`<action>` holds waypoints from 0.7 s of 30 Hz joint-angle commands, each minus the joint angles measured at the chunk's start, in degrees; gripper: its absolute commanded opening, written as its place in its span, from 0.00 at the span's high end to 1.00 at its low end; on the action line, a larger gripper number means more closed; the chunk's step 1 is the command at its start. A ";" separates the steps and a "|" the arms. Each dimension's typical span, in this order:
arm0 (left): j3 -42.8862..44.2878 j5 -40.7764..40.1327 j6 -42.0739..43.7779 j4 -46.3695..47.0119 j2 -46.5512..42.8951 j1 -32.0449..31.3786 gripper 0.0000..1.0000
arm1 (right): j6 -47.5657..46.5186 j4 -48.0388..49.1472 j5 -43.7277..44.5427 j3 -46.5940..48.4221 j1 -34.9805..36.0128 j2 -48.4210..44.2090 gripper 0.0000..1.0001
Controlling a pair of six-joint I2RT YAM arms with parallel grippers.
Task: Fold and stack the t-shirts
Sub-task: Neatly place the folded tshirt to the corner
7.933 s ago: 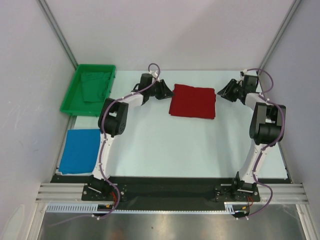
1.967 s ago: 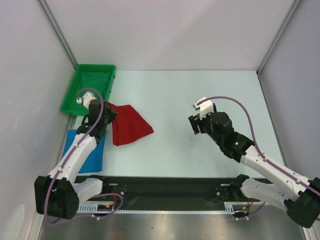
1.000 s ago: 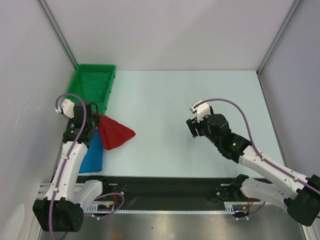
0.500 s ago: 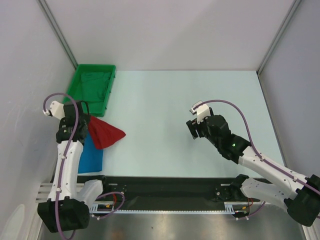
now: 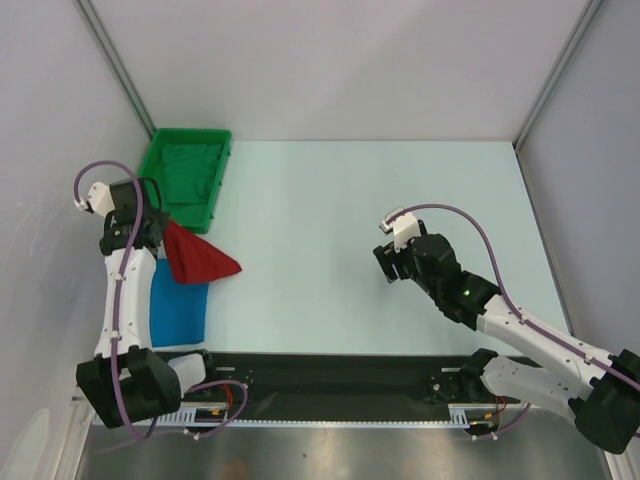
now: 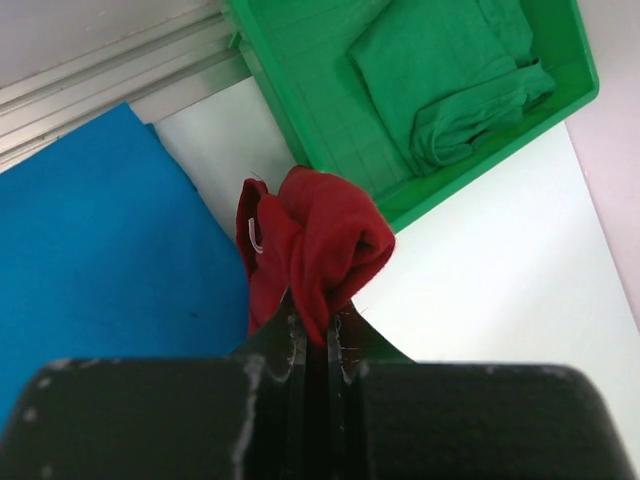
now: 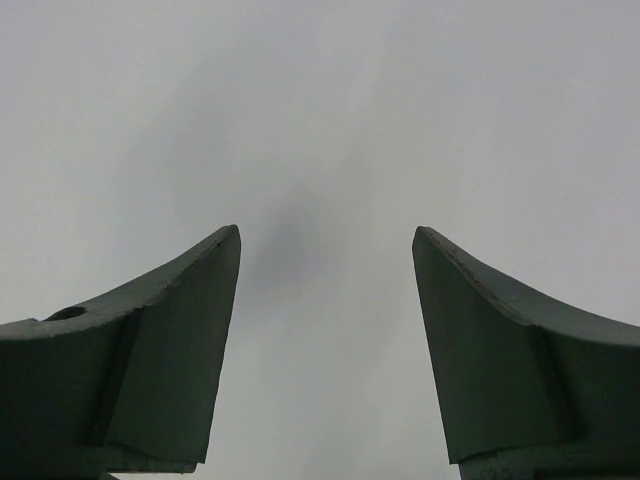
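From above, the left gripper (image 5: 155, 228) sits at the left edge of the table (image 5: 400, 190), just near of the green tray (image 5: 190, 131). Its jaws are clamped on the red t-shirt (image 5: 198, 262), which spreads as a bunched wedge to the right of the gripper. The red cloth overlaps the far end of the blue t-shirt (image 5: 180, 310), which lies flat and folded at the near left of the table. Whether the two shirts touch is unclear. The right gripper (image 5: 390, 262) is right of the table's middle, well apart from both shirts.

In the left wrist view, the left gripper (image 6: 315, 335) is pinched tight on a fold of the red t-shirt (image 6: 325, 240). The blue t-shirt (image 6: 100, 250) lies to the left. The green tray (image 6: 290, 110) holds a folded green cloth (image 6: 450, 80).

In the right wrist view, the right gripper (image 7: 325, 300) has its fingers (image 7: 170, 340) spread wide with nothing between them, over plain pale surface.
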 commanded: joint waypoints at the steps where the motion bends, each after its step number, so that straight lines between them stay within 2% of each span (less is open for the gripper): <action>1: 5.71 2.18 2.27 3.74 1.10 2.58 1.00 | 0.05 1.70 -0.04 0.02 0.24 -1.24 0.26; 21: 8.62 8.94 6.31 3.21 6.46 12.95 1.00 | -0.39 2.58 -0.39 -0.42 0.24 -0.89 0.26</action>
